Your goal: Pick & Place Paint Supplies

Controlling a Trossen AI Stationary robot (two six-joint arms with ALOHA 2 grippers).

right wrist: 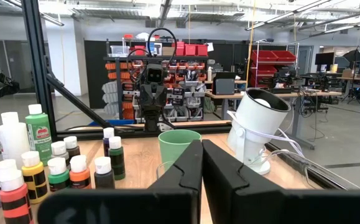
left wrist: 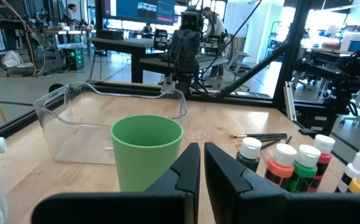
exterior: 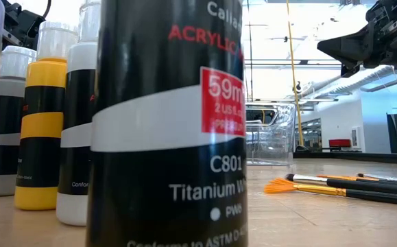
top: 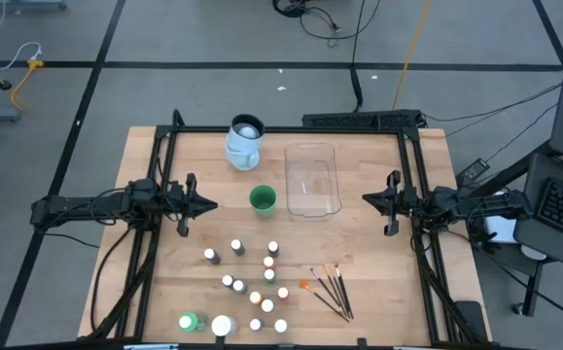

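Nothing's been picked up yet — looks like the very start. The left gripper (top: 211, 205) and right gripper (top: 368, 198) both hang at mid-table, fingers pressed together and empty. The paint bottles (top: 257, 284) cluster near the front edge, brushes (top: 332, 287) just beside them, green bottle (top: 190, 322) and white jar (top: 223, 326) at the front. The clear tub (top: 312, 179) sits behind — probably the drop-off. Next move: open up and reach down to a bottle.

Two dark, slender jointed arms, matte black throughout. Left gripper (top: 206, 205) and right gripper (top: 369, 198) each ended in two flat, wedge-shaped black fingers (left wrist: 186, 171) tapering forward. Black cables trailed back from both arms behind the grippers. Casing blocky and angular near the wrists.
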